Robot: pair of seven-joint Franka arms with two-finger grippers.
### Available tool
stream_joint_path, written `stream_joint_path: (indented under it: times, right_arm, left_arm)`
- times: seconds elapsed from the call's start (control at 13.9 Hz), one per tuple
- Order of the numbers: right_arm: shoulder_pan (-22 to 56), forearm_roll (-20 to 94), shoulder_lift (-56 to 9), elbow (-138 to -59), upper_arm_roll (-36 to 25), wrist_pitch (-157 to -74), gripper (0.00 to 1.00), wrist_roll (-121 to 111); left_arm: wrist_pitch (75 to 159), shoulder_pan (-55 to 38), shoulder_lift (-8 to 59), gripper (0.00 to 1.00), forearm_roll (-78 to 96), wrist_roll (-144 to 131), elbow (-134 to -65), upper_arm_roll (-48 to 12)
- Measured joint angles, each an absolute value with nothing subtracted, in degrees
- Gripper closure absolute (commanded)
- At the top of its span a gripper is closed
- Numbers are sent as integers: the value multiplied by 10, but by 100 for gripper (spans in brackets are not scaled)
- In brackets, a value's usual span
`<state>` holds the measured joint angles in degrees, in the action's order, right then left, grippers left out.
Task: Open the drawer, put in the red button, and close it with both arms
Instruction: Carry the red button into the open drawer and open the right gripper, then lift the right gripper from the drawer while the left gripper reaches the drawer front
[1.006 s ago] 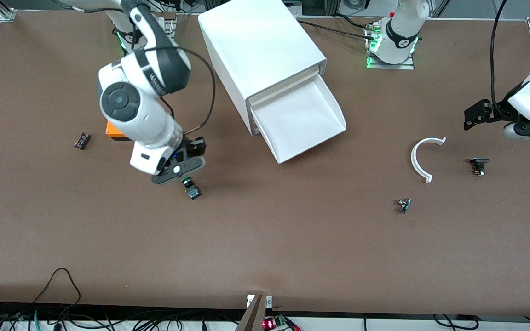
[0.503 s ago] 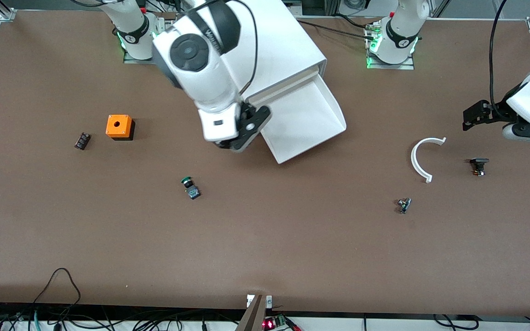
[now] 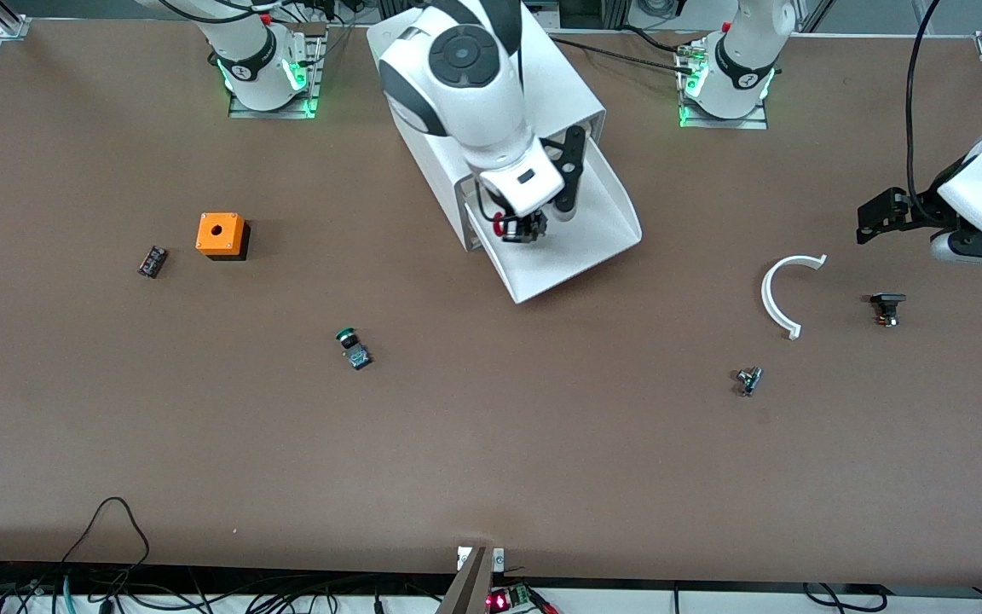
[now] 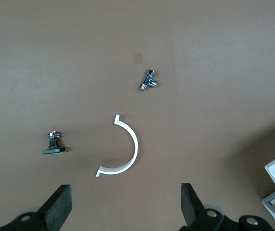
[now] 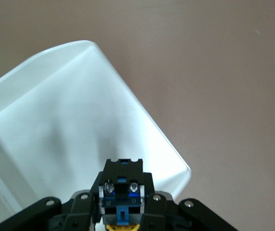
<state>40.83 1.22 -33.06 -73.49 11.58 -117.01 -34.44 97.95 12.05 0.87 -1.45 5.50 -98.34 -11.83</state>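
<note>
The drawer (image 3: 602, 223), the lowest white tray of the cabinet (image 3: 574, 92), stands pulled out. My right gripper (image 3: 520, 228) hangs over the open drawer, shut on the red button (image 3: 499, 226), whose red cap shows beside the fingers. In the right wrist view the button's black, blue and yellow body (image 5: 122, 195) sits between the fingers above the drawer's floor (image 5: 70, 120). My left gripper (image 3: 876, 217) waits open and empty over the table at the left arm's end; in its wrist view (image 4: 125, 211) the fingers stand wide apart.
A green-capped button (image 3: 350, 344) lies nearer the camera than the cabinet. An orange box (image 3: 220, 234) and a small black part (image 3: 152, 261) lie toward the right arm's end. A white arc (image 3: 776, 294), a black part (image 3: 886, 307) and a metal fitting (image 3: 748, 380) lie under the left gripper's area.
My right arm has swung from above the green button across the table to over the open drawer, with the red button in its gripper. The left arm has barely moved.
</note>
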Motion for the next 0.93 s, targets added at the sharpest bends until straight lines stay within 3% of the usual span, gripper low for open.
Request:
stream_joint_path:
  times: [0.43,0.93]
  right_arm:
    - [441,12,-369,-732,115,-1178,84,-429]
    - [482,-42,-410,-731,111,-1204,74,-435]
  left_arm:
    - [1043,114,49,0,-14,-13,-992,-121]
    - [1163,87,78,0,-14,-73,-1059,-127]
